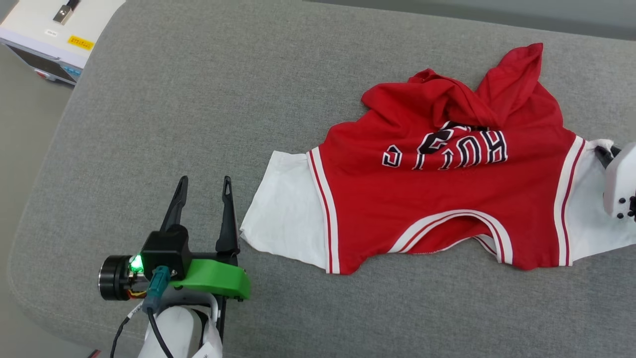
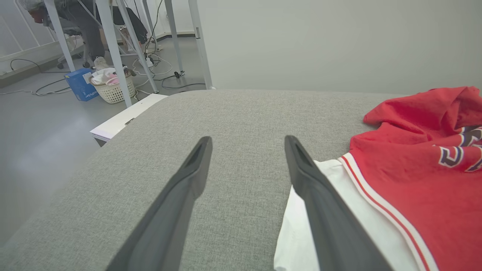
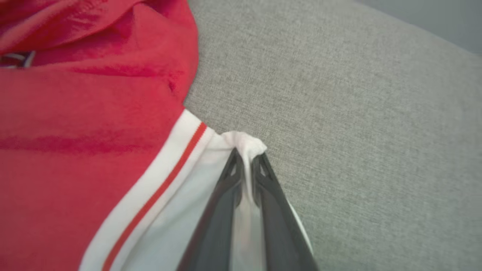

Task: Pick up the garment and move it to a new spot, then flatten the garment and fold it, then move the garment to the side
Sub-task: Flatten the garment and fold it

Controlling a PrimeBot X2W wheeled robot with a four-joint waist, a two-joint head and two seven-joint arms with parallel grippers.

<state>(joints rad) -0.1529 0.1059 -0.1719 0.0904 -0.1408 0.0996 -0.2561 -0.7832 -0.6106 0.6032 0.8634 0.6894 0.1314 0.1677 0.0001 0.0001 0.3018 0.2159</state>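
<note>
Right hand (image 3: 246,161) pinched on white sleeve edge of the garment (image 1: 422,209), which lies rumpled on grey worktop (image 1: 198,99). Left hand (image 1: 205,181) wide open beside the other sleeve. Print (image 1: 447,149) partly hidden under a fold

Head view looks steeply down — both wrist views skim low, sharing the garment (image 1: 437,199).

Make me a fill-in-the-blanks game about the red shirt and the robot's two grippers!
1. The shirt lies on a ____ padded surface.
2. The right gripper is pinching the shirt's ____ sleeve.
3. The left gripper is ____ and holds nothing.
Missing words: grey; white; open.
</note>
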